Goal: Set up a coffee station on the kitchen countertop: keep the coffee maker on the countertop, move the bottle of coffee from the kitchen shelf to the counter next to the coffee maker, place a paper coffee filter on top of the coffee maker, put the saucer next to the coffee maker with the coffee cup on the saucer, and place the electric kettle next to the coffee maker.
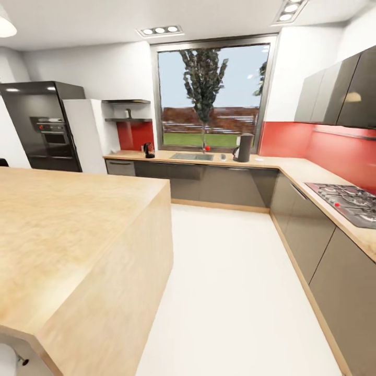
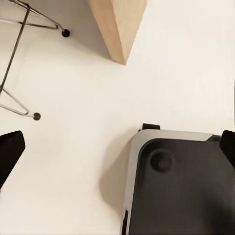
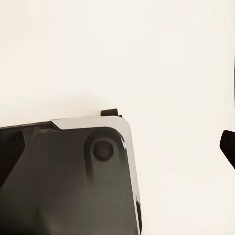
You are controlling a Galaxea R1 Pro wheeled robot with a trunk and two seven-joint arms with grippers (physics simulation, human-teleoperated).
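Far off, on the long table (image 1: 156, 155) under the window, the electric kettle (image 1: 149, 150) stands left of the sink, the coffee maker (image 1: 244, 148) right. The kettle looks dark and opaque: take its handle. Both pincers, left (image 2: 117, 147) and right (image 3: 117, 147), hang wide apart over the floor (image 1: 230, 292), empty.
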